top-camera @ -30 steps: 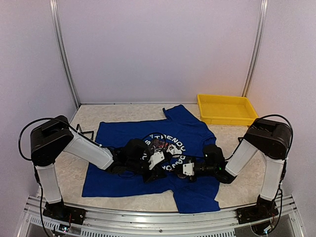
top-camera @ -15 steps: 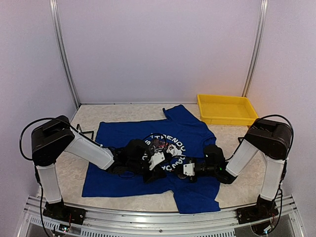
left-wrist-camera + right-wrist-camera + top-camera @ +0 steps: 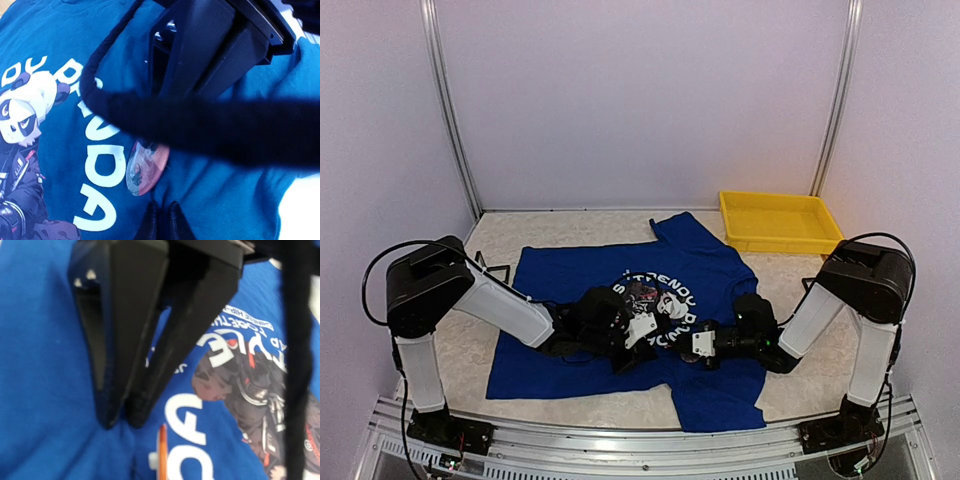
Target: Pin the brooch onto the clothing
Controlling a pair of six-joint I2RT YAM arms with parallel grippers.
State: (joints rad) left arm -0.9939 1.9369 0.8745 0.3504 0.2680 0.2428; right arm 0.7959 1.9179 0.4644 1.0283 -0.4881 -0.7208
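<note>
Surface: we note a beige speckled table [image 3: 460, 345] enclosed by white walls.
Tray: yellow tray [image 3: 785, 243] at the right of the overhead view, beyond the shirt's upper right corner, its near right corner close by the right arm.
Shirt: blue T-shirt [image 3: 550, 300] spread flat mid-frame in the overhead view, white letters [image 3: 102, 175] and panda print [image 3: 22, 107] facing up.
Brooch: round brooch [image 3: 145, 167] with an orange-pink picture, low centre of the left wrist view. It stands tilted on edge at the shirt just beside the letters, and its top edge runs under a blurred black cable [image 3: 225, 130].
Left claw: left claw [image 3: 642, 335] sits low over the print and points at the brooch. The cable hides the tips, so we cannot tell whether they grip it.
Right claw: right claw [image 3: 120, 417] has its fingers pressed together, tips down at the blue cloth. The brooch shows edge-on just beside them at the bottom edge. We cannot tell whether a fold is pinched.
</note>
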